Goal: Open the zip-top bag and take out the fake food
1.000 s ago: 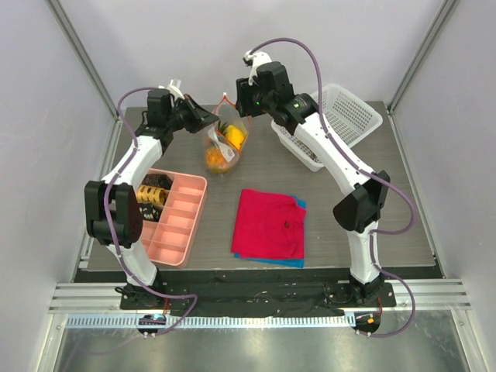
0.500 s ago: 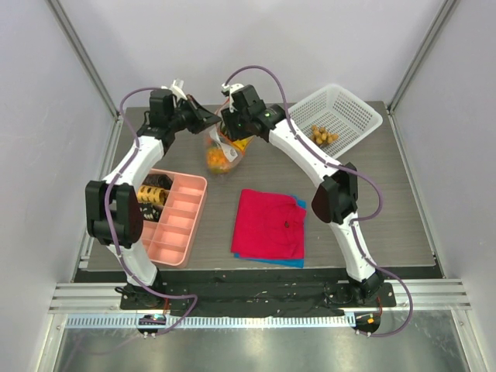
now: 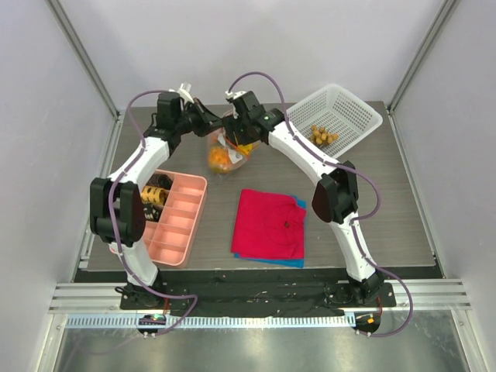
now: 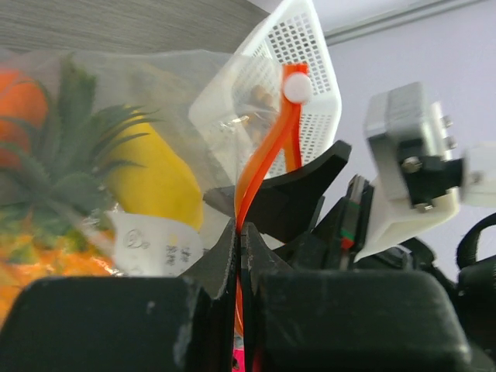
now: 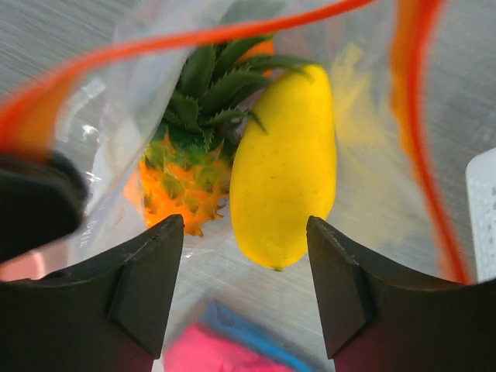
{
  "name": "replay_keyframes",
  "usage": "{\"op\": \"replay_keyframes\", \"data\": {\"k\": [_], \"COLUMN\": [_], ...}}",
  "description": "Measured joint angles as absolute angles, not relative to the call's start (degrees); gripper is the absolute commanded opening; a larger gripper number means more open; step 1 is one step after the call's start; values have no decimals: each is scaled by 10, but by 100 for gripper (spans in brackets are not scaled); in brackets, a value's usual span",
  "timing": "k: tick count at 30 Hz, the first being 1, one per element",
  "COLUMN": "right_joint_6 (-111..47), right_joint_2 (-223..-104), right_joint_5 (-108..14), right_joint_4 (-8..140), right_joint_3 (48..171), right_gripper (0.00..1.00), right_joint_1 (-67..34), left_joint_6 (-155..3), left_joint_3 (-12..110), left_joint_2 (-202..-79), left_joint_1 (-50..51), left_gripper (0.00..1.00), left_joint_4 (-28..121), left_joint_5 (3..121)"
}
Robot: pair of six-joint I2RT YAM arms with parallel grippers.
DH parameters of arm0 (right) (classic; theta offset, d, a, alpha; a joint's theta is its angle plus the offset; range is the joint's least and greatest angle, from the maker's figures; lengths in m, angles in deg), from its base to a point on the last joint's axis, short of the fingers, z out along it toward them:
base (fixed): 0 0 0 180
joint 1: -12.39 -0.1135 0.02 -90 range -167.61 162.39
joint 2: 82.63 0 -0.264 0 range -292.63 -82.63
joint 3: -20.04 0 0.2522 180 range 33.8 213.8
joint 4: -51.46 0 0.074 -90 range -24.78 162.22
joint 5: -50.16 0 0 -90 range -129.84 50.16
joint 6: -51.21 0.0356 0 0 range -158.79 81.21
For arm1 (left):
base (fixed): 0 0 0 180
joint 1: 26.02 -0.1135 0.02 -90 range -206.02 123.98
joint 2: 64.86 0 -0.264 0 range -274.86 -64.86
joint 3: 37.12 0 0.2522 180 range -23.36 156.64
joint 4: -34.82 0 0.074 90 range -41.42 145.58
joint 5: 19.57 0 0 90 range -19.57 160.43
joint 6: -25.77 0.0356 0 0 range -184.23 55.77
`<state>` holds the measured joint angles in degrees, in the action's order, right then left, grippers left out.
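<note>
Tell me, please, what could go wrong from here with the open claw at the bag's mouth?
1. The left claw pinches only the thin zip strip of the zip-top bag; a tug may slip it free and the mouth could collapse.
2. The open right claw is aimed at the yellow fruit beside the pineapple; closing might catch the bag film or the crown as well.

I count: one zip-top bag [image 3: 222,155], one pineapple [image 5: 190,167], one yellow fruit [image 5: 285,178], one basket [image 3: 358,108], one tray [image 3: 180,217], two cloths [image 3: 267,225].
</note>
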<state>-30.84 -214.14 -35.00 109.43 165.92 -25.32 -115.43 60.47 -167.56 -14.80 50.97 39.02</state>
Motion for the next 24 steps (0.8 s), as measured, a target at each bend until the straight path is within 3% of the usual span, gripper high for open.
{"op": "replay_keyframes", "data": {"k": [16,20,22,24], "right_joint_6": [-288,-287,-287,-287], "right_joint_2": [-2142,-2140,-2139,-2139], "right_joint_5": [-331,-331,-331,-331], "right_joint_4": [932,850,800,762], "right_joint_3": [1446,1392,1359,1335], "right_gripper": [79,84,83,75], "right_joint_1": [-250,-250,-250,-250], "left_joint_6": [-1157,-1145,-1139,-1133], "left_joint_3": [609,613,619,624], "left_joint_2": [-1755,-1762,-1765,-1768], "left_joint_1": [-125,-117,-111,-106], "left_gripper": [0,0,0,0], "left_joint_4": [509,517,524,529], "left_joint_5": [425,438,441,442]}}
